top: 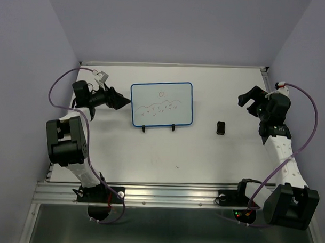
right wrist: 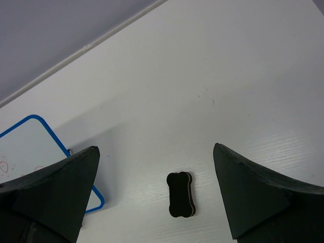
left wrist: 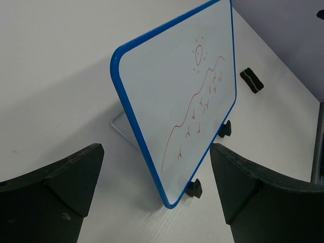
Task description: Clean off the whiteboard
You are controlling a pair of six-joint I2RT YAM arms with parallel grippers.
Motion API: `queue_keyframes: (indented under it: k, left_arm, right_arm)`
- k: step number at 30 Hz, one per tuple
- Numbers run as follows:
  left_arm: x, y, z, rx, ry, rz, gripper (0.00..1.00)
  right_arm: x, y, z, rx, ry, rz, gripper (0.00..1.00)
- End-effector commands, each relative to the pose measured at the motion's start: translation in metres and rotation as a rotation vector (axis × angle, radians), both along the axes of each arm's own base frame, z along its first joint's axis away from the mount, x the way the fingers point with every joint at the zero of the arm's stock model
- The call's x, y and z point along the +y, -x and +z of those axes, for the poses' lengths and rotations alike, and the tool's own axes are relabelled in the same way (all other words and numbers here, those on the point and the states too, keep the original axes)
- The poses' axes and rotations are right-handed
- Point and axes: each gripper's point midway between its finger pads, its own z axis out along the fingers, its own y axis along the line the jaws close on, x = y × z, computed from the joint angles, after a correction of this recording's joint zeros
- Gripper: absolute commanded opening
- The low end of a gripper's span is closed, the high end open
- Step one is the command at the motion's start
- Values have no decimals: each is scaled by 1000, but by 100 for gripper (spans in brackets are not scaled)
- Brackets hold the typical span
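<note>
The whiteboard (top: 161,104) stands tilted on two small black feet at the middle back of the table, blue-rimmed, with red scribbles on it. My left gripper (top: 123,100) hovers open just left of it. In the left wrist view the whiteboard (left wrist: 187,101) has its near lower corner between the open left gripper (left wrist: 156,148) fingers, touching neither. A small black eraser (top: 221,128) lies flat to the right of the board. My right gripper (top: 246,98) is open, up and to the right of the eraser. In the right wrist view the eraser (right wrist: 180,194) lies below the open right gripper (right wrist: 155,147), with the whiteboard (right wrist: 30,147) at far left.
A thin wire stand (left wrist: 119,129) props the board from behind. Purple walls close in the table at the back and both sides. A metal rail (top: 149,193) runs along the near edge by the arm bases. The table's back edge (right wrist: 86,48) is well behind the eraser.
</note>
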Motion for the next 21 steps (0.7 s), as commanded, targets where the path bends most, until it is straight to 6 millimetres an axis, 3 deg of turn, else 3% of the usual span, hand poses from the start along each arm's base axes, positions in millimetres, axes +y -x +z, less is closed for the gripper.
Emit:
queue_keyframes:
  k: [1, 17, 21]
  left_arm:
    - [-7, -14, 33, -152, 1, -115, 99]
    - [-20, -51, 22, -111, 44, -197, 99]
    - [-27, -55, 13, -87, 55, -213, 95]
  right_arm:
    - [8, -3, 18, -72, 15, 56, 100]
    - [5, 1, 26, -93, 38, 41, 100]
    - [3, 3, 28, -96, 46, 30, 100]
